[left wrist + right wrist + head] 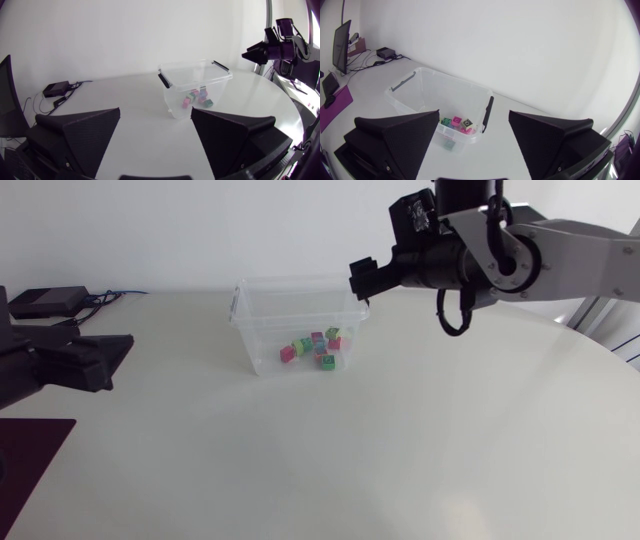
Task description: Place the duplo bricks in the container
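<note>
1 round white table (400,440) carries everything. 2 arms are seen over it. The right arm (570,250) comes in from the far right and is held high, with the right gripper (474,113) hanging in the air just above and beside the right-hand short end of the container. Its 2 fingers are spread wide apart, and nothing is gripped between them. The left arm (40,365) is also held high at the left edge, well apart from the container. The left gripper (155,110) is pointed across the table toward it, and its 2 fingers are likewise parted, with only bare table between them.

1 clear plastic container (300,320) is set upright and lidless on the far middle of the table, with 2 black handle clips, 1 at each short end.

1 small black box (45,302) is placed at the far left of the table, with cables trailing beside it.

The duplo bricks (320,350) are gathered inside the container, on its floor toward the end nearest the right gripper. About 8 are made out from the head view, in pink, green, teal and pale yellow. The exact count cannot be told, since they are heaped close together.
</note>
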Available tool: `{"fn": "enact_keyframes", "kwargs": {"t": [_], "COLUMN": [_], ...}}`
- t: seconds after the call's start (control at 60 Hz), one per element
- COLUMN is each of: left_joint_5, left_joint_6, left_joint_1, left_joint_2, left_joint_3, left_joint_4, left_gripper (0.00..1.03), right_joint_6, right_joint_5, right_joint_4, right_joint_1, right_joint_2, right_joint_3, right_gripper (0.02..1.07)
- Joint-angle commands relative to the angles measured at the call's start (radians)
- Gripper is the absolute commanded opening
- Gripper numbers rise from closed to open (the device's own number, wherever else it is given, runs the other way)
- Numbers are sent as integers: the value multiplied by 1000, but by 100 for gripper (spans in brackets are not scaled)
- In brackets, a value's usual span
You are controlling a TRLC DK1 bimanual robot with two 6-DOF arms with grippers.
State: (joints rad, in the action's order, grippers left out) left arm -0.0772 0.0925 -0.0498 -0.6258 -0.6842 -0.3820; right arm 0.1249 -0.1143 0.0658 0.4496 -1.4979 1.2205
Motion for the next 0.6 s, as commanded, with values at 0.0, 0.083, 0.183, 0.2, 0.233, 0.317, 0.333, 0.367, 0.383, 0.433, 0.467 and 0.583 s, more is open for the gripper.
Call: {"fn": "enact_keyframes", "kwargs": {"t": [0.0,0.083,0.183,0.2,0.233,0.317,0.333,0.367,0.383,0.433,0.467,0.583], "left_joint_5": [1,1,1,1,1,1,1,1,1,1,1,1], "left_joint_6": [30,49,72,75,78,87,87,87,87,87,87,87], "left_joint_1": [39,59,87,93,107,137,140,143,143,145,146,148], "left_joint_2": [63,117,175,184,202,247,253,262,264,270,271,271], "left_joint_3": [69,121,178,189,209,258,265,282,287,308,321,362], "left_joint_4": [14,26,54,63,78,114,123,137,141,164,183,258], "left_gripper": [99,99,99,99,99,99,99,99,99,99,99,99], "right_joint_6": [27,38,44,45,48,62,62,68,73,87,90,107], "right_joint_5": [-19,-41,-48,-48,-50,-67,-67,-67,-67,-67,-67,-65], "right_joint_4": [-15,-15,-14,-14,-12,-14,-14,-14,-14,-17,-17,-15], "right_joint_1": [-23,-45,-75,-84,-95,-123,-129,-144,-150,-178,-200,-259], "right_joint_2": [108,209,347,373,415,538,558,600,625,691,729,843], "right_joint_3": [-108,-190,-294,-314,-345,-437,-450,-487,-504,-552,-581,-665], "right_gripper": [103,103,103,103,103,103,103,103,103,103,103,103]}}
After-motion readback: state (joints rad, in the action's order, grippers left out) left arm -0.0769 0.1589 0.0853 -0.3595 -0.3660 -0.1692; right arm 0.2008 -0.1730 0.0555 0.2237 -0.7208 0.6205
